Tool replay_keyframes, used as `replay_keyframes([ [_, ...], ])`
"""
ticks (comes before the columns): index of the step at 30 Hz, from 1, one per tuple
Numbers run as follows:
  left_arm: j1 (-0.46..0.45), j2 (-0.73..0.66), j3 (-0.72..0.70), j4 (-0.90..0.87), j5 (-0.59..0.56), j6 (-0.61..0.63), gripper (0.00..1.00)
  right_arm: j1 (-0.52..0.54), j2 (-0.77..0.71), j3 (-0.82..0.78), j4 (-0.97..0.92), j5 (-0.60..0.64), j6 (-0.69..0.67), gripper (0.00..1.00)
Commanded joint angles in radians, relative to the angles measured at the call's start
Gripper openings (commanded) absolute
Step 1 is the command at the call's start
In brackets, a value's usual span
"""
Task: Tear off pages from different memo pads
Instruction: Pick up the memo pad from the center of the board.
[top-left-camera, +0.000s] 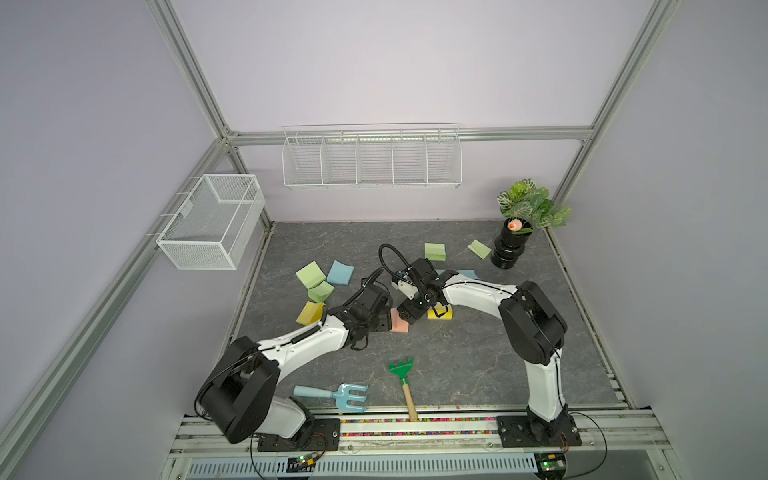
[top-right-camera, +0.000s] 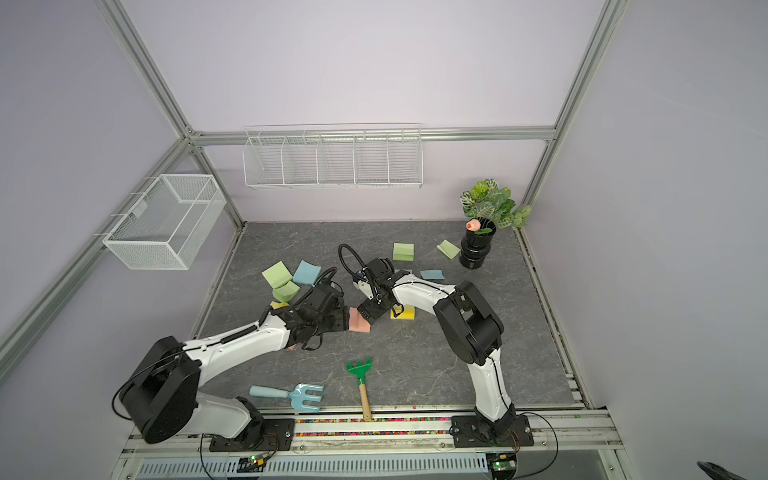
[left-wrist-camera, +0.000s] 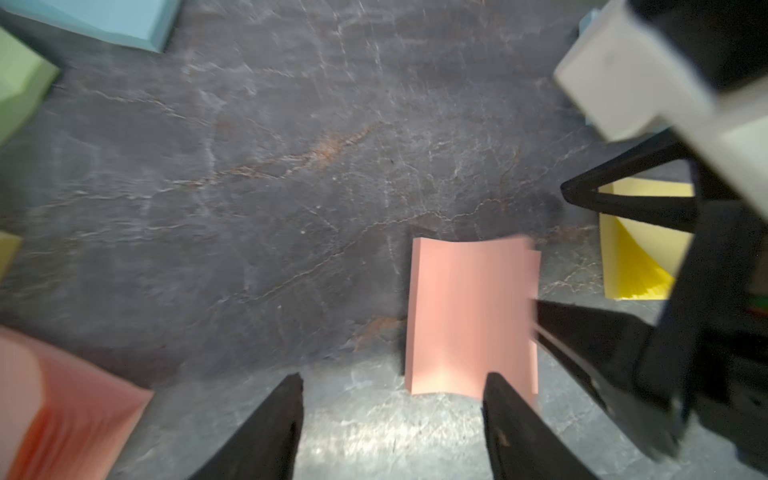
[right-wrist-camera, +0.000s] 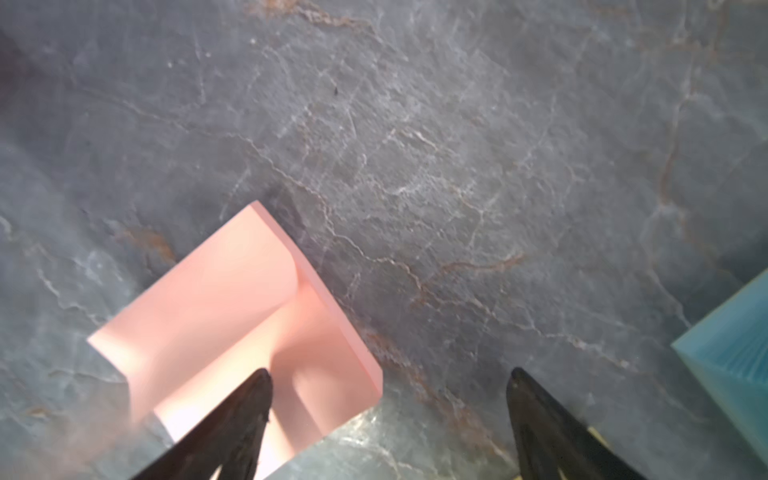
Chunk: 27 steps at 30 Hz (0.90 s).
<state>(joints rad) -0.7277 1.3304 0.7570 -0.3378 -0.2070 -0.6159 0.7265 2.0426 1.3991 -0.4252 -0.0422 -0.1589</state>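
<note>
At the lower edge of both top views, just past the arms' mounting rail, a blue hand fork (top-left-camera: 332, 397) and a green rake (top-left-camera: 402, 376) lay on the grey table (top-left-camera: 478, 365). Beyond them, near mid-frame, the two arms met over a salmon memo pad (top-left-camera: 400, 323).

The left gripper (left-wrist-camera: 395, 378) stood wide with nothing between its fingers. In the left wrist view the salmon memo pad (left-wrist-camera: 469, 320), bowed along its middle, lay flat just beside one fingertip and was not gripped. The right gripper (right-wrist-camera: 390, 372) was spread wide too, with one finger over the pad and the other over bare table. Whether that finger touched the paper could not be told.

Just right of it sat a yellow memo pad (top-left-camera: 441, 314), partly under the right gripper. A second salmon pad (left-wrist-camera: 62, 407) showed at the lower left of the left wrist view.

Left of centre lay a bent yellow pad (top-left-camera: 309, 312). Behind it were two green memo pads (top-left-camera: 311, 274) touching each other, with a blue memo pad (top-left-camera: 340, 272) just beside them.

Farther back, a blue square (top-left-camera: 465, 274) lay flat behind the right arm, too hidden to call pad or page. A green block (top-left-camera: 434, 251) sat near the table's far centre. A tilted green piece (top-left-camera: 479, 248) lay near the black plant pot (top-left-camera: 509, 249) at the right. Two white wire baskets (top-left-camera: 372, 160) hung on the walls behind.
</note>
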Motion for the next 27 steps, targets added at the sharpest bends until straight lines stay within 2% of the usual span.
replay_keyframes([
  [1,0.027,-0.159,-0.046,-0.042,-0.048,-0.044,0.7,0.012,-0.019,-0.02,0.039,0.019,-0.196,0.89],
  [6,0.05,-0.35,-0.121,-0.105,-0.095,-0.041,0.7,0.03,-0.017,-0.047,0.125,0.001,-0.405,0.91],
  [9,0.06,-0.426,-0.174,-0.112,-0.108,-0.043,0.7,0.047,-0.044,-0.116,0.256,-0.001,-0.54,0.92],
  [14,0.082,-0.496,-0.225,-0.125,-0.099,-0.047,0.7,0.057,-0.094,-0.262,0.506,-0.069,-0.787,0.95],
  [17,0.094,-0.521,-0.243,-0.122,-0.09,-0.045,0.7,0.057,-0.112,-0.297,0.567,-0.118,-0.893,1.0],
  [24,0.102,-0.534,-0.249,-0.112,-0.068,-0.029,0.7,0.069,-0.119,-0.318,0.578,-0.167,-1.09,0.76],
  [27,0.103,-0.536,-0.253,-0.109,-0.065,-0.025,0.7,0.079,-0.131,-0.324,0.552,-0.187,-1.155,0.7],
])
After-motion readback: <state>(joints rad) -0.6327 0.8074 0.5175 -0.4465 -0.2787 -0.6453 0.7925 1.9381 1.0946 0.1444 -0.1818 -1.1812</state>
